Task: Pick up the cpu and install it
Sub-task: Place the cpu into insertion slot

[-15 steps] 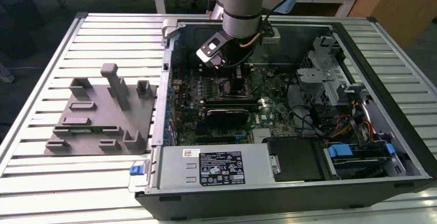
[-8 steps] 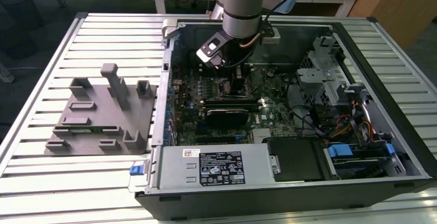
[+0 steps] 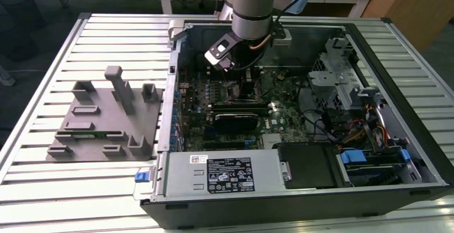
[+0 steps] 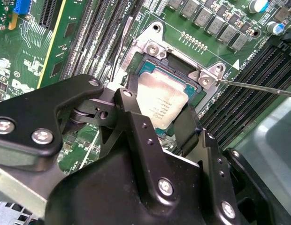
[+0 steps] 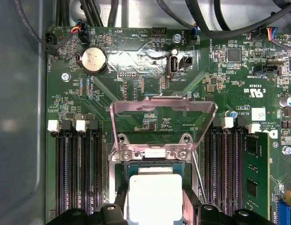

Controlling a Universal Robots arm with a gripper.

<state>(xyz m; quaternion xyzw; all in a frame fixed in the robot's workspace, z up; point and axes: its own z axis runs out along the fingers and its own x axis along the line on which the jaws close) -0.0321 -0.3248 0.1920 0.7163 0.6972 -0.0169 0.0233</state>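
The tool (image 4: pixel 159 113) grips the cpu (image 4: pixel 160 96) at the open socket (image 4: pixel 152 47) on the motherboard (image 4: pixel 35 56).

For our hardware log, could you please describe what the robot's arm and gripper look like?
The arm is a silver-grey cylinder with a pale blue joint cap, a black band and a black-and-white box at the wrist. The gripper is black, with angular linked fingers and silver screw heads.

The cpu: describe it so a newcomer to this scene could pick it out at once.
Inside the open computer case, find the green motherboard and its raised metal load plate. Next to that plate, the cpu lies between the black fingers of the gripper. It is a small flat square with a pale silver lid, unlike the long green memory stick nearby.
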